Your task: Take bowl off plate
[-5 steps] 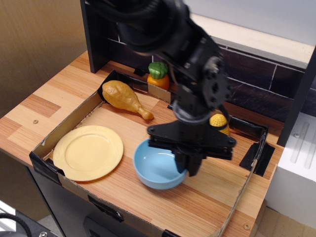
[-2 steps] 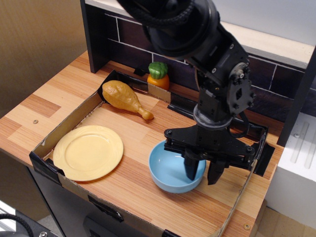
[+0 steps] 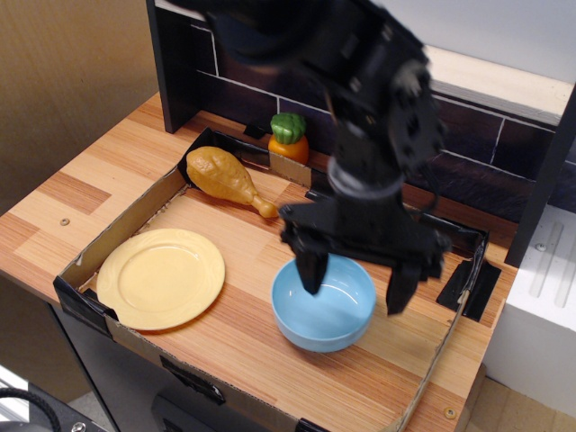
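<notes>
The light-blue bowl (image 3: 324, 313) sits on the wooden floor of the cardboard tray, to the right of the pale-yellow plate (image 3: 160, 276) and apart from it. The plate lies flat at the tray's front left with nothing on it. My gripper (image 3: 357, 277) hangs just above the bowl with its jaws spread wide. One finger (image 3: 310, 267) is over the bowl's inside. The other finger (image 3: 400, 283) is past its right rim. The gripper holds nothing.
A toy chicken drumstick (image 3: 225, 178) lies at the tray's back left. A toy carrot (image 3: 288, 137) stands by the dark tiled back wall. The cardboard tray wall (image 3: 85, 301) runs along the front and sides. A white unit (image 3: 549, 297) stands at the right.
The gripper carried the bowl a little to the right, then opened wide and rose slightly, leaving the bowl on the wood. The plate has not moved.
</notes>
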Controlling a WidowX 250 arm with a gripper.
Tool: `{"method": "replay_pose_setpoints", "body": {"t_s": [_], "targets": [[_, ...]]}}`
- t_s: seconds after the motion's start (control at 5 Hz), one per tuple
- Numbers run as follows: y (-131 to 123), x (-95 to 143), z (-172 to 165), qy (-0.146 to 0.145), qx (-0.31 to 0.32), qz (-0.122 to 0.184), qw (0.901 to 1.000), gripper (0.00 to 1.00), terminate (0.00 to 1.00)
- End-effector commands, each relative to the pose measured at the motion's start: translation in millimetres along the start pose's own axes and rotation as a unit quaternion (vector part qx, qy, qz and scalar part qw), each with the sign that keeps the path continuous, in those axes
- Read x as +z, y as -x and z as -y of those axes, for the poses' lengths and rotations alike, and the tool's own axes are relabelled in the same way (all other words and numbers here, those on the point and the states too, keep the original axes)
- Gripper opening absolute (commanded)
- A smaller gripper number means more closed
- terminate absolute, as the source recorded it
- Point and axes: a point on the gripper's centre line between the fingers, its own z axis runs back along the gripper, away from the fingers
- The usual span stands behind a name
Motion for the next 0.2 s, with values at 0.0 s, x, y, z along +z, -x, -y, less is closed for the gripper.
{"method": "replay_pose_setpoints", "body": {"t_s": [0.0], "targets": [[-3.3,10.3,1.7,0.009,-0.002,0.017,0.9998,1.0,1.0]]}}
